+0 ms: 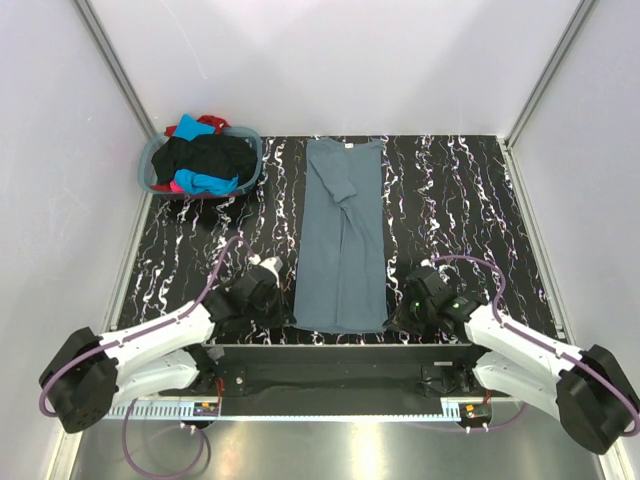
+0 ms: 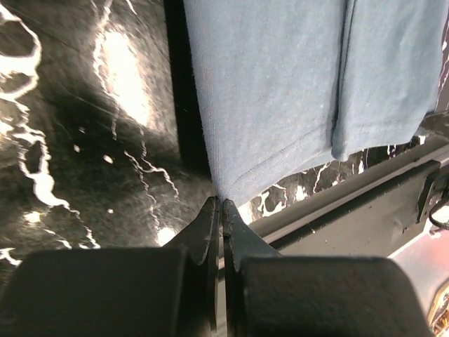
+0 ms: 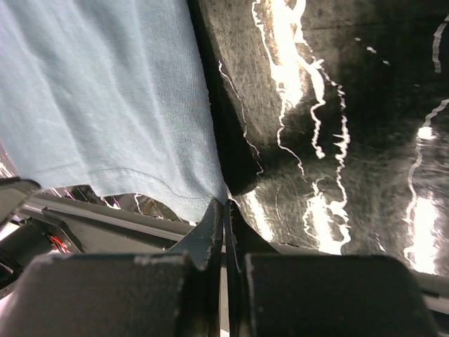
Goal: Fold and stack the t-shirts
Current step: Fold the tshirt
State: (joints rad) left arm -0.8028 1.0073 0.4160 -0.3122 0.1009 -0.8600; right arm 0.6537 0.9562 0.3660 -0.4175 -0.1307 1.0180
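A slate blue-grey t-shirt (image 1: 342, 235) lies folded into a long strip down the middle of the table, its small white neck label (image 1: 349, 146) at the far end and one sleeve folded across. My left gripper (image 1: 288, 312) is shut on its near left hem corner; in the left wrist view the gripper (image 2: 222, 204) pinches the shirt (image 2: 280, 91) at its tip. My right gripper (image 1: 398, 318) is shut on the near right hem corner; in the right wrist view the gripper (image 3: 226, 204) pinches the shirt (image 3: 105, 98) at that corner. Black (image 1: 205, 155), turquoise (image 1: 190, 128), red (image 1: 212, 122) and pink (image 1: 178, 186) t-shirts lie crumpled in the basket.
The round grey-blue laundry basket (image 1: 148, 166) stands at the far left corner of the black marbled table (image 1: 450, 210). White walls enclose the table on three sides. The table's near edge and a metal rail (image 1: 330, 352) run just behind both grippers.
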